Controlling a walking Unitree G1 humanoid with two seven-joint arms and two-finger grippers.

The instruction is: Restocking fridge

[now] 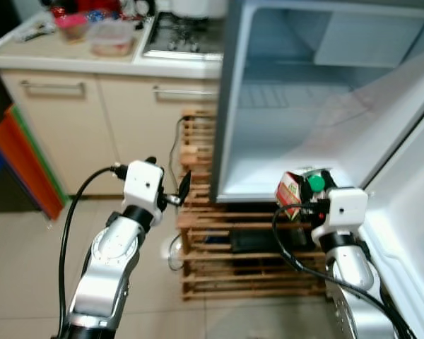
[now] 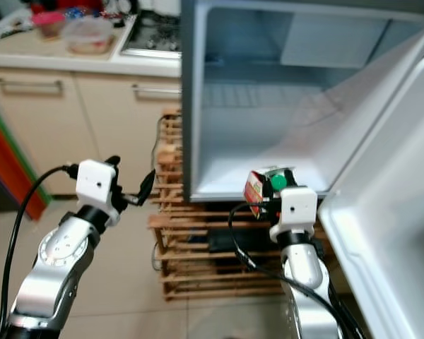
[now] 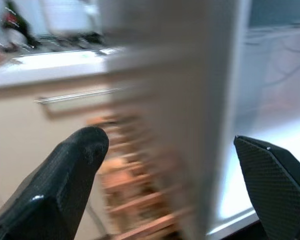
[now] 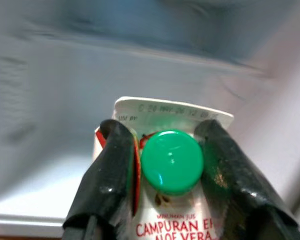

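One fridge [image 1: 318, 106] stands with its one door [image 1: 410, 233] swung wide. One juice carton [image 1: 291, 193] with one green cap [image 4: 171, 161] — two grippers, left gripper [image 1: 182, 187] and right gripper [image 1: 307, 187]. One wooden rack [image 1: 219, 240], one stove [image 1: 180, 35], two drawer handles [image 1: 53, 88] — two plastic containers [image 1: 112, 39].

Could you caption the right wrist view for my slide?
Right gripper clamps a green-capped juice carton before the open fridge.

Two silver jointed arms, white boxy wrist housings, black cables, left pincer [image 1: 184, 185] and right pincer [image 4: 170, 165] with long black fingers
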